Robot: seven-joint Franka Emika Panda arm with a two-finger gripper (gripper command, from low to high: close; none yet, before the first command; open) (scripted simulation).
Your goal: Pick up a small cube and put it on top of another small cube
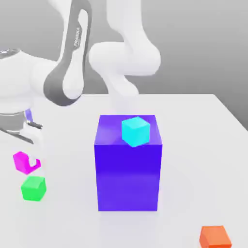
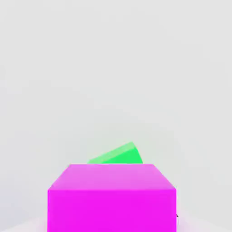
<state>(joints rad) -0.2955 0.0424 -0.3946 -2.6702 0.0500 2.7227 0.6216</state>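
In the exterior view, at its left, my gripper point(image 1: 27, 161) is shut on the small magenta cube point(image 1: 21, 161) and holds it off the table. A white finger point(image 1: 35, 151) covers part of the cube's right side. Just below it, a little toward the exterior view's right, the small green cube point(image 1: 33, 188) rests on the white table point(image 1: 193, 145); a narrow gap separates the two. In the hand view the magenta cube point(image 2: 112, 197) is large and close, and part of the green cube point(image 2: 118, 155) peeks out past its far edge.
A big blue-violet block point(image 1: 128, 167) stands mid-table with a cyan cube point(image 1: 135, 131) on top. An orange cube point(image 1: 214, 236) lies at the front of the exterior view's right. The arm's white links rise behind the block.
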